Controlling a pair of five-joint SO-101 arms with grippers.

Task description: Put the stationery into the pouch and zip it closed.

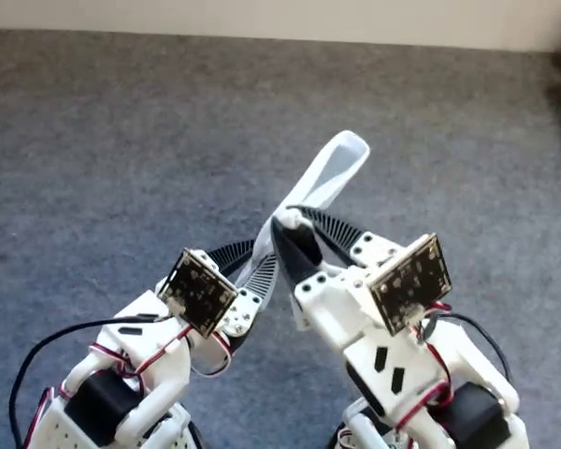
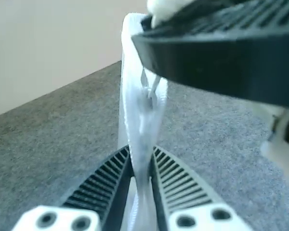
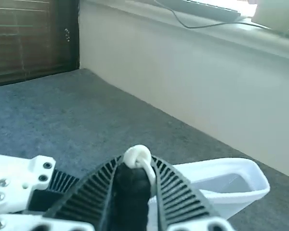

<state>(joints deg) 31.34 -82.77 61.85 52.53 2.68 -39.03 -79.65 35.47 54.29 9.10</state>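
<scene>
Pouch [image 1: 332, 173] walls look thin, soft and translucent, so the thing is judged light and floppy. It is expected to sag and fold wherever it is not supported. It is held up off the grey surface [image 1: 122, 140] at the centre of the high view, stretched as a narrow band between the two claws and running on toward the upper right of the frame.

The left claw [image 1: 260, 264] [image 2: 140, 166] is closed on the pouch's edge, with the fabric pinched flat between its ribbed jaws. The right claw [image 1: 294, 234] [image 3: 135, 166] is closed too, on a white knot [image 3: 136, 156] that is perhaps a pull cord. Something dark also sits between its jaws and cannot be identified. A small zip tab [image 2: 149, 89] is seen on the seam in the middle of the left wrist view. Whether anything lies inside cannot be told.

Smooth film of this kind is judged slippery. A firm pinch on the stitched zip tape, close to the tab, is thought best, with the opposite end held taut. The cord should be drawn along the seam line, not across it, lest the fabric bunch.
</scene>
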